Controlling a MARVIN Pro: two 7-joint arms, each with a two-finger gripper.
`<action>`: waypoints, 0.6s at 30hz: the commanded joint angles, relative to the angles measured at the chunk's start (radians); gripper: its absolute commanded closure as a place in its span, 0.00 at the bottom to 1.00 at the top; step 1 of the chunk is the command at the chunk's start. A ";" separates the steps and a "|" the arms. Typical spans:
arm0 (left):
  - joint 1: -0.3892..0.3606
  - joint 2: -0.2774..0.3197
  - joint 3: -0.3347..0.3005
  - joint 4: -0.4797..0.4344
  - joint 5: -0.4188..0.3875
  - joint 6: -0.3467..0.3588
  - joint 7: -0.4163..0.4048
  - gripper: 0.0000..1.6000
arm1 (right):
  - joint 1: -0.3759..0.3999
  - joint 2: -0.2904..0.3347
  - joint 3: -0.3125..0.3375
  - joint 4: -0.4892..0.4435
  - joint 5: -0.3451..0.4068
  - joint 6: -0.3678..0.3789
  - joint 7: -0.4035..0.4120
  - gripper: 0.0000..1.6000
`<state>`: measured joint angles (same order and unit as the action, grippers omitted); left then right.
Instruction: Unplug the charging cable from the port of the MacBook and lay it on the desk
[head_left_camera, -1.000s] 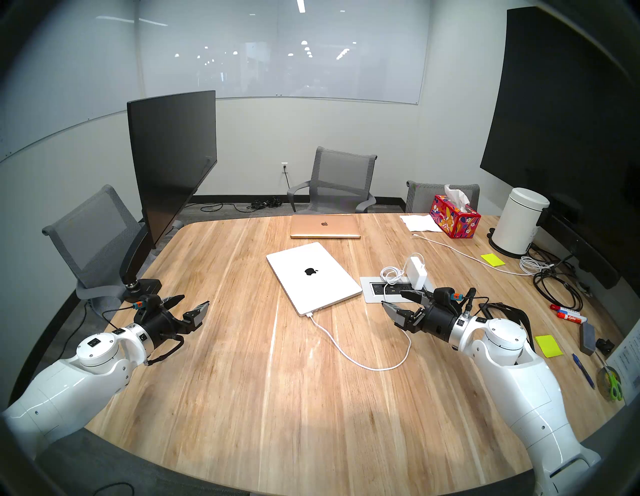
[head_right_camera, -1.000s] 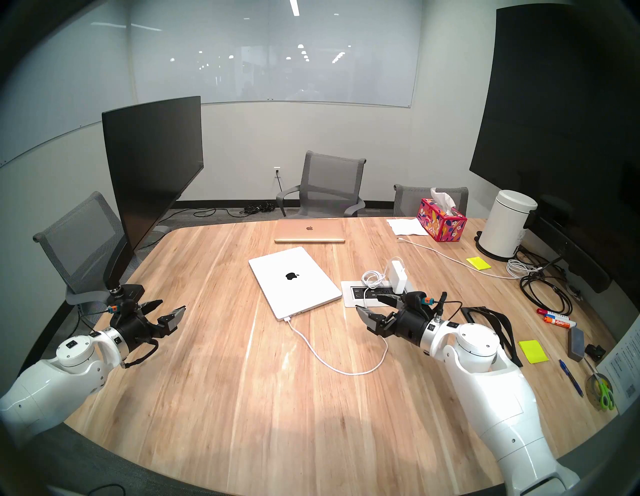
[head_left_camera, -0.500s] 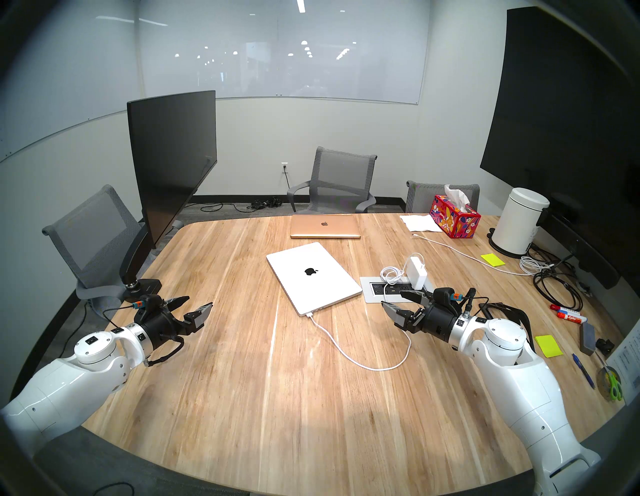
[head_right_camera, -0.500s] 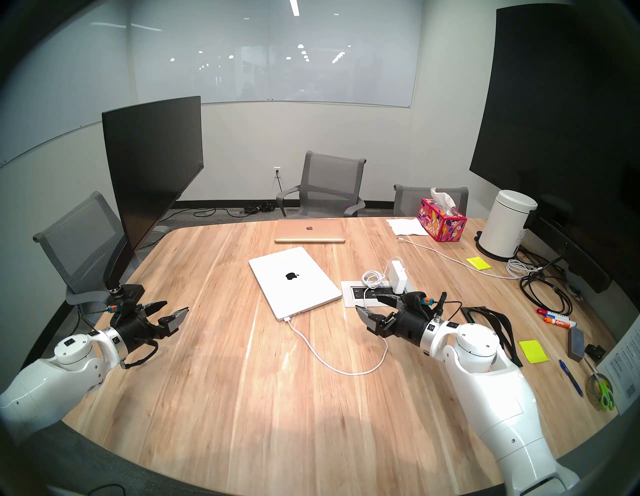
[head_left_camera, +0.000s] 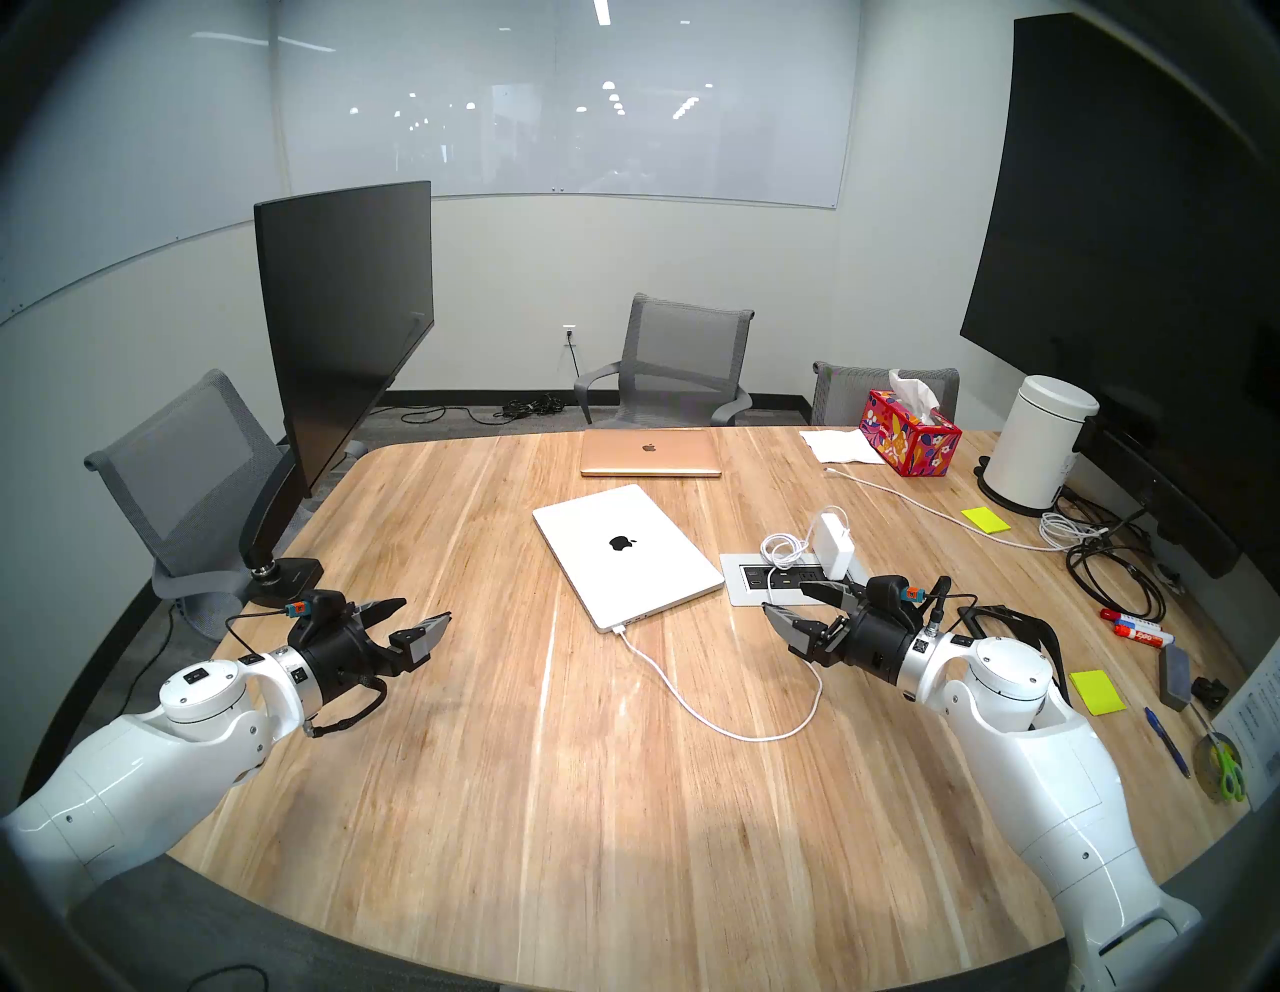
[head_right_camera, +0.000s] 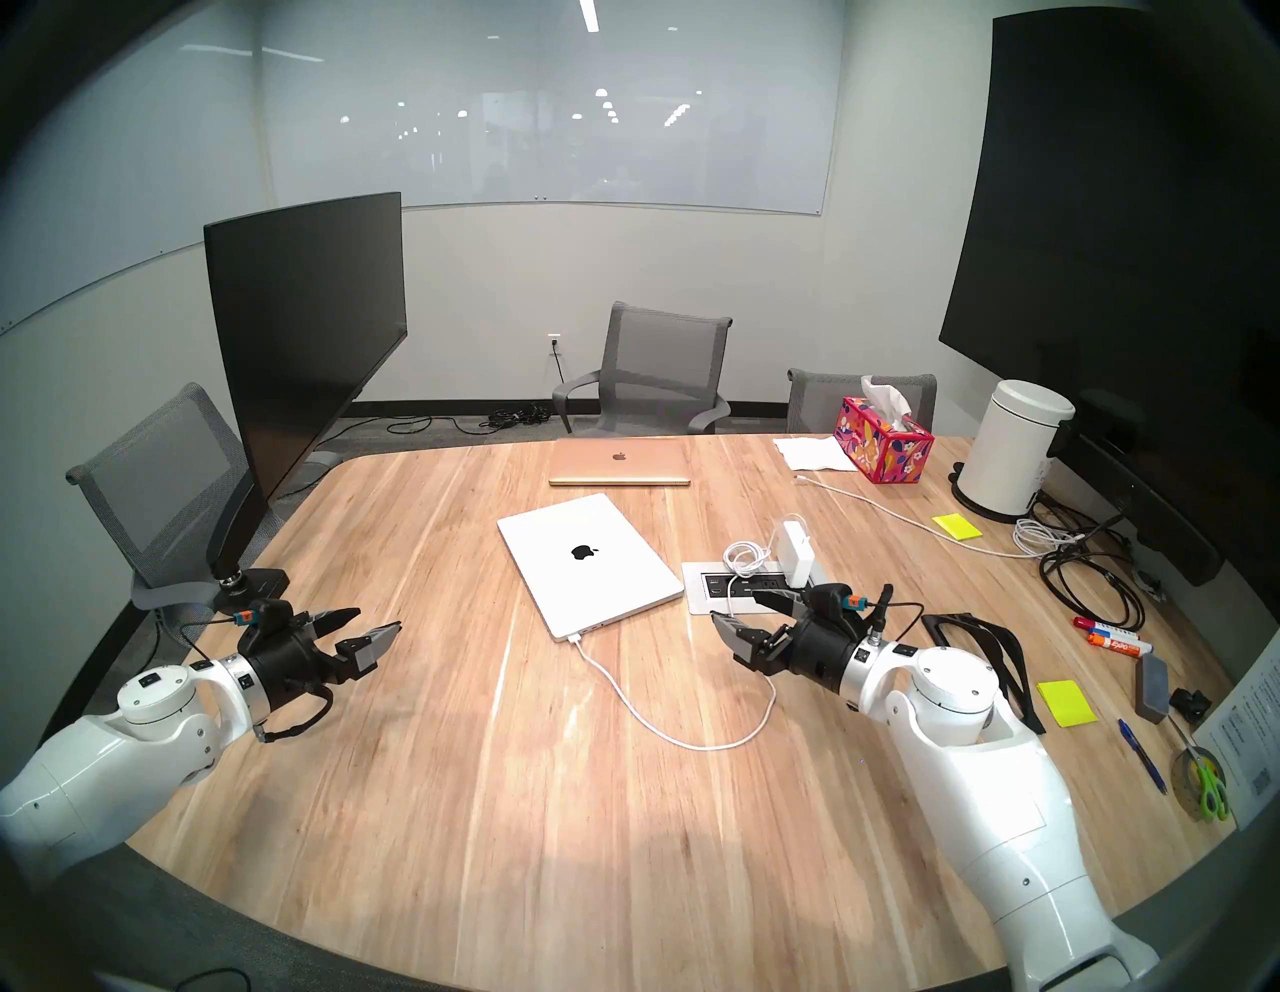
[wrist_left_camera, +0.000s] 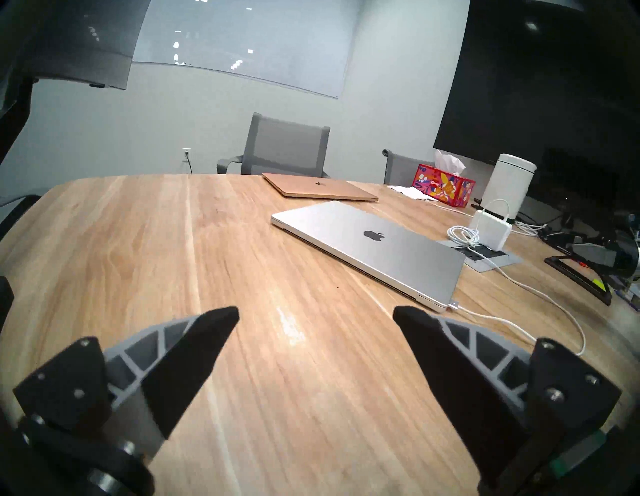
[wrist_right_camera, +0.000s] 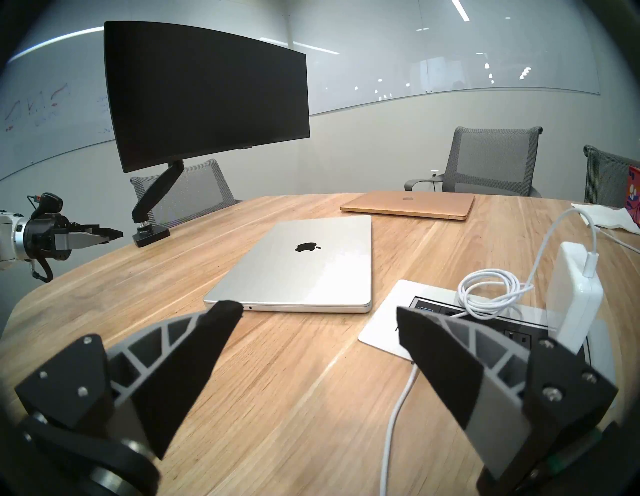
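- Charging cable (head_left_camera: 699, 713) is plugged into the near corner of the MacBook (head_left_camera: 627, 554), on the side facing the near edge of the desk (head_left_camera: 485, 796). From the plug it snakes toward the near edge, loops round to the right and passes under the right gripper (head_left_camera: 786, 601).
- At its far end the cord bunches into a small coil beside the white power brick (head_left_camera: 831, 544), which stands upright in the white outlet panel (head_left_camera: 735, 582) set into the desk, just right of the MacBook.
- MacBook lies closed and flat around the middle of the desk, logo up, turned at an angle to the edges.
- Left gripper (head_left_camera: 415, 620) hovers above the desk's left side, fingers spread wide with nothing between them, pointing across at the MacBook, well apart from it.
- From the left wrist view the plug end shows as a small silver tab poking out of the MacBook's corner, just above the right-hand fingertip (wrist_left_camera: 407, 317).
- Right gripper hangs over the near edge of the outlet panel, jaws apart too and empty, cord running below it.
- Rose-gold laptop (head_left_camera: 650, 452) sits closed by the far edge, behind the MacBook.
- Another white cord (head_left_camera: 921, 509) trails across the far right part of the desk, near the tissue box (head_left_camera: 907, 433).
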<state>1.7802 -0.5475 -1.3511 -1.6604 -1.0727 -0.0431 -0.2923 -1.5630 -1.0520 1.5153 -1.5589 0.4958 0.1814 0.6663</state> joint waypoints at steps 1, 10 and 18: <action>0.002 -0.004 0.001 -0.061 0.006 0.005 0.029 0.00 | 0.008 0.001 0.005 -0.013 0.002 0.001 -0.001 0.00; 0.000 -0.015 0.023 -0.116 0.010 0.032 0.076 0.00 | 0.008 0.001 0.005 -0.013 0.002 0.001 -0.001 0.00; -0.016 -0.042 0.047 -0.161 0.008 0.075 0.125 0.00 | 0.008 0.001 0.005 -0.013 0.001 0.001 0.000 0.00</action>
<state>1.7795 -0.5683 -1.3131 -1.7653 -1.0632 0.0161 -0.1996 -1.5631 -1.0529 1.5155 -1.5587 0.4950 0.1814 0.6671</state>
